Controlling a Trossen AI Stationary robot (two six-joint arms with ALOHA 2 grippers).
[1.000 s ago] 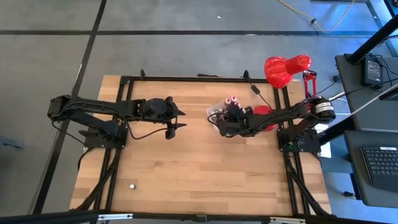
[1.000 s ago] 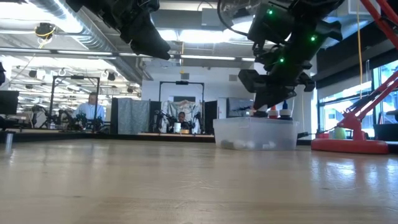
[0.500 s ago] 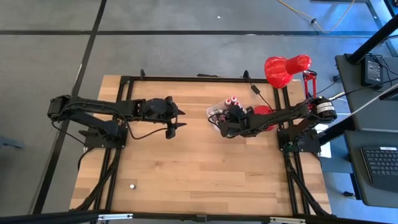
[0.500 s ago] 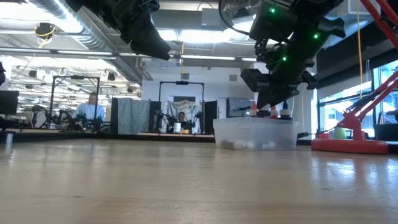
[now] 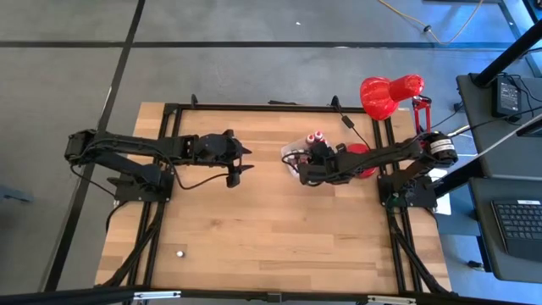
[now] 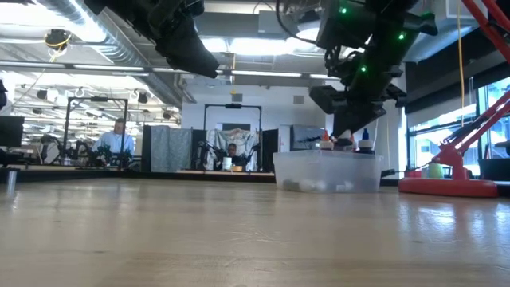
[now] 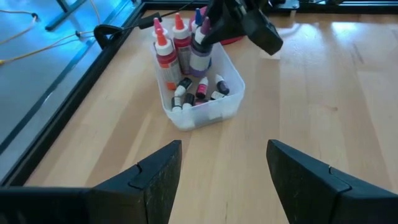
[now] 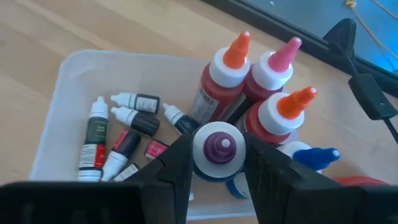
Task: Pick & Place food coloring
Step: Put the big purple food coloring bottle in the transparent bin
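A clear plastic tub [image 7: 231, 104] stands on the wooden table at the far right. In it lie several tiny food coloring bottles [image 8: 124, 140], and taller squeeze bottles with orange and pink tips [image 8: 233, 68] stand upright behind them. My right gripper [image 8: 217, 146] reaches into the tub and is shut on a taller bottle with a purple tip [image 7: 200, 57]. My left gripper [image 5: 246, 163] hangs open above the table's middle left, well away from the tub, with nothing between its fingers. My right gripper pinches the bottle's white cap [image 8: 203, 149], just under the purple tip, between its two fingers [image 8: 175, 167]. It comes slanting down from the table's right side. The bottle stays upright with its lower end inside the tub; whether it stands on the tub's floor, I cannot tell.
A red desk lamp [image 5: 389, 91] stands at the table's far right corner, its base [image 6: 450, 187] just right of the tub. A small white object [image 5: 179, 252] lies near the table's near left corner. Bare wood [image 5: 279, 229] spans the middle.
My right gripper has tipped a little and edged upward over the tub, still shut on the purple-tipped bottle.
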